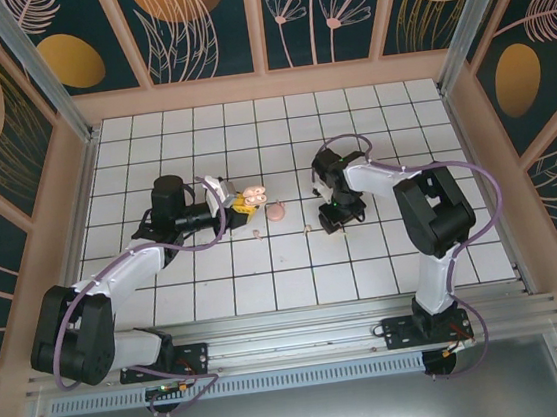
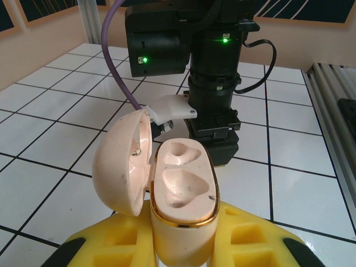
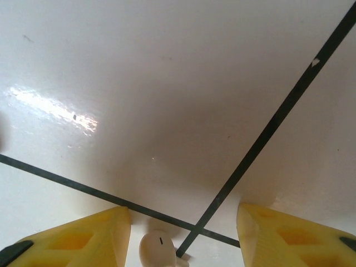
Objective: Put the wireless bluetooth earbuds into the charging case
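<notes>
Charging case [image 2: 183,192]: smooth pale pink plastic with a satin sheen and faint scuffs inside the lid. Its rim band [image 2: 184,219] has a polished gold-toned metallic finish. Earbud [image 3: 157,248]: smooth cream plastic, slightly glossy. Left fingers [image 2: 245,239]: matt yellow plastic with moulded pockets. Desk [image 3: 167,83]: glossy white, light-reflecting, with black grid lines. Rail [image 1: 302,329]: brushed aluminium

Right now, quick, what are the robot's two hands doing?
Left hand: closed, holding the open charging case.
Right hand: open, around an earbud but not gripping it.
</notes>
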You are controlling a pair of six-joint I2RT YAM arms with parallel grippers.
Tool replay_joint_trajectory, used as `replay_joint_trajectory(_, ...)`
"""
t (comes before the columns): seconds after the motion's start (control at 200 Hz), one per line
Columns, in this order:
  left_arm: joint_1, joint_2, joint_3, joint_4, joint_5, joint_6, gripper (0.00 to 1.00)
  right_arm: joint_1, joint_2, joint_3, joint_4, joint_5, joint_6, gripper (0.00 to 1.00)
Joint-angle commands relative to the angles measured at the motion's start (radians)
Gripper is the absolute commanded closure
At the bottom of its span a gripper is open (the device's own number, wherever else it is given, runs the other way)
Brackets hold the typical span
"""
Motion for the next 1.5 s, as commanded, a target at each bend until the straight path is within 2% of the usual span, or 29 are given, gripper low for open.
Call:
replay_joint_trajectory(0.0,-0.005,-0.010,0.024,-0.003,0.007,0.024,0.94,-0.009,-0.008,-0.023,-0.029,0.002,-0.024,0.46)
replay_joint_trajectory(0.626,-0.005,-0.003,0.027,-0.006,0.006,0.019,0.94,-0.062,-0.048,-0.020,0.002,0.133,0.077,0.57)
replay_joint_trajectory(0.806,-0.006,-0.002,0.032,-0.009,0.006,0.019,0.94,-0.077,-0.117,-0.003,0.003,0.075,0.142,0.57)
replay_joint_trajectory(0.936,-0.005,-0.004,0.032,-0.010,0.004,0.019,0.94,-0.083,-0.160,0.021,-0.053,0.047,0.288,0.58)
replay_joint_trajectory(1.091,-0.006,-0.003,0.033,-0.014,0.005,0.018,0.94,-0.080,-0.192,-0.012,-0.086,-0.051,0.422,0.64)
replay_joint_trajectory(1.221,-0.005,-0.003,0.022,-0.008,0.011,0.014,0.94,-0.063,-0.176,-0.040,-0.107,-0.018,0.423,0.67)
replay_joint_trajectory(1.491,-0.006,0.001,0.026,0.004,0.019,0.009,0.94,-0.053,-0.109,-0.043,-0.083,-0.030,0.380,0.68)
